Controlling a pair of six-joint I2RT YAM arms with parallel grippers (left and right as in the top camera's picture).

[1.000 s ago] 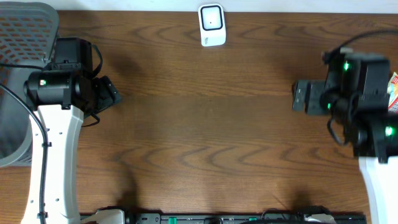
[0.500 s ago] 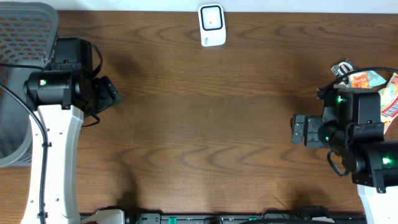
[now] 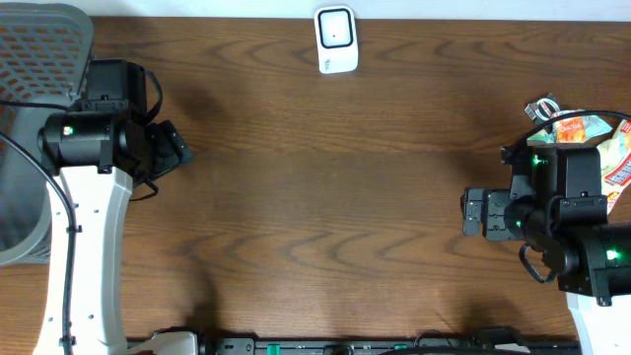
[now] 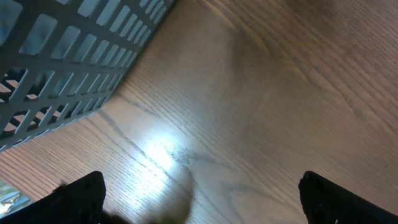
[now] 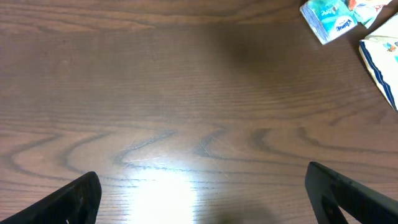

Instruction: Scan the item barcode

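The white barcode scanner point(image 3: 336, 39) stands at the table's far edge, centre. Items lie in a pile at the right edge: an orange snack packet point(image 3: 578, 126) and a red and white packet point(image 3: 620, 160). In the right wrist view a teal tissue pack point(image 5: 328, 17) and a white and blue packet point(image 5: 380, 59) show at the top right. My right gripper point(image 3: 474, 213) point(image 5: 205, 208) is open over bare wood, left of the pile, nothing between its fingers. At the far left, my left gripper point(image 3: 177, 148) point(image 4: 202, 208) also stands open and empty.
A grey mesh basket point(image 3: 30, 59) point(image 4: 62, 62) stands at the left edge, right beside the left arm. The table's wooden top point(image 3: 325, 197) stretches between the two arms. A black rail runs along the near edge point(image 3: 345, 345).
The right arm has drawn back toward the near edge, uncovering the packets at the right edge. Most of that happened early; it has since barely shifted. The left arm has not moved.
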